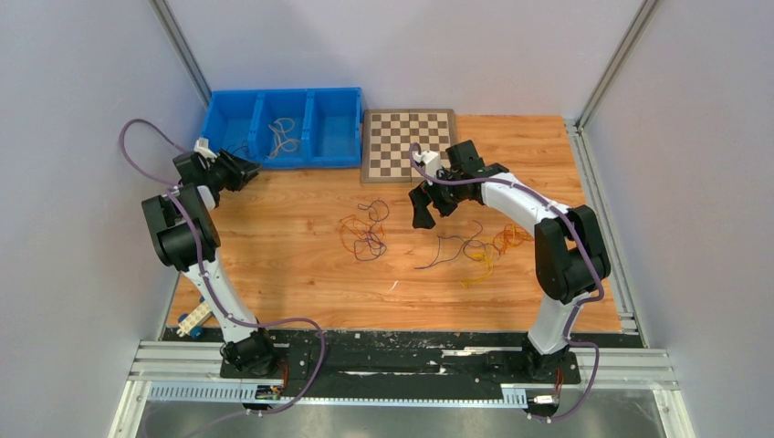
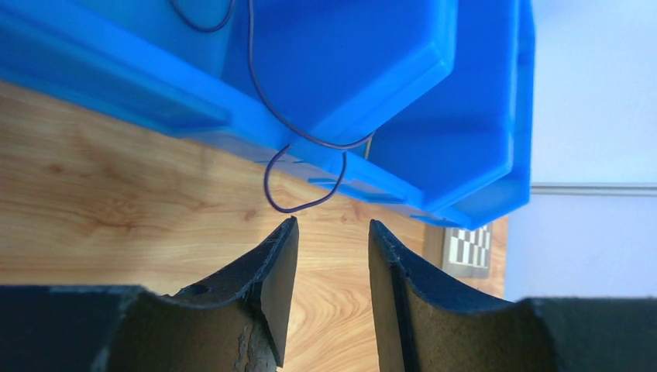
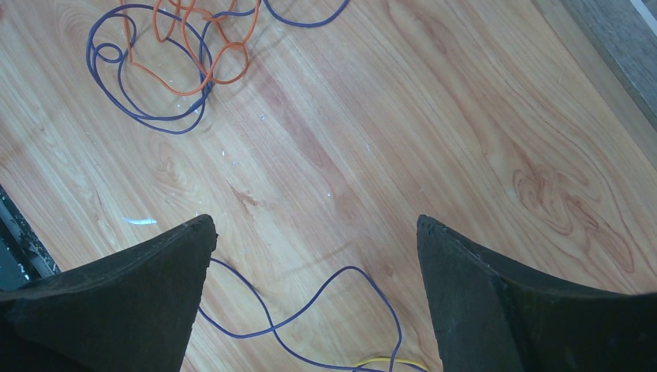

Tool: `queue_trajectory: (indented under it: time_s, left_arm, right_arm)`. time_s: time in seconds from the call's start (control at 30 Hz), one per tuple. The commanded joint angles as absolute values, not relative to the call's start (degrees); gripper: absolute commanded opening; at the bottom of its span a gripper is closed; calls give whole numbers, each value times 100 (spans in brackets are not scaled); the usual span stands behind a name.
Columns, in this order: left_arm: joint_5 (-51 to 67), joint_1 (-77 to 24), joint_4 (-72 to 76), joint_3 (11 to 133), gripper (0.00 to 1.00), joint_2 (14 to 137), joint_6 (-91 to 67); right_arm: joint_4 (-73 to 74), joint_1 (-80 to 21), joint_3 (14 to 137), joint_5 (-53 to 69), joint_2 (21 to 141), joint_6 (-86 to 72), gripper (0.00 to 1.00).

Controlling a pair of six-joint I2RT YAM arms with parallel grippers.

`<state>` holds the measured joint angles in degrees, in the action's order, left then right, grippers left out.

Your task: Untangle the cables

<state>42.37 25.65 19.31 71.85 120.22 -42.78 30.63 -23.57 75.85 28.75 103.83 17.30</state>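
Black fingers of the left gripper (image 2: 333, 229) stood slightly parted and empty, facing a dark purple cable (image 2: 266, 180) draped over the blue bin (image 2: 403, 70) wall. The right gripper (image 3: 318, 225) hung spread wide above the wooden table (image 3: 434, 116), between an orange-purple tangle (image 1: 365, 228) and a mixed tangle (image 1: 479, 248).

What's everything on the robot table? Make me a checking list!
Surface: wooden tabletop, small white flecks.
Job's things: orange-and-dark wire tangle mid-table; dark, orange and yellow wire bunch to its right; whitish wire in the middle compartment of the blue bin; dark purple wire looping over the bin's front wall.
Clutter: chessboard beside the bin; small white-and-blue object at the left near edge.
Grippers: left gripper open at the bin's front; right gripper open above the table, holding nothing.
Cables: lilac hoses along both arms.
Surroundings: pale walls, metal rails.
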Motion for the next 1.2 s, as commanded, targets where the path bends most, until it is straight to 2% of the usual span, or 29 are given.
queue_trajectory:
  time_s: [0.0, 0.3, 0.33, 0.43, 0.83, 1.17]
  left_arm:
    - [4239, 2698, 2982, 7115, 46, 11838, -4854]
    - [4013, 2681, 2851, 7381, 42, 12088, -4946]
    - [4015, 2681, 2868, 7385, 43, 12095, -4951]
    - [4037, 2689, 2973, 7250, 54, 12077, -5036]
    - [3950, 2676, 2909, 7392, 55, 12324, -5082]
    - [4093, 2691, 2844, 7321, 66, 12419, -4940]
  right_arm:
    - [3008, -2399, 7686, 2892, 10363, 1811, 100]
    - [3029, -2474, 7839, 2875, 10503, 1817, 100]
    - [3028, -2490, 7832, 2856, 10503, 1831, 100]
    - [3024, -2535, 7817, 2807, 10494, 1865, 100]
    - [3040, -2617, 7941, 2695, 10596, 1930, 100]
    - [3053, -2670, 7891, 2613, 10617, 2003, 100]
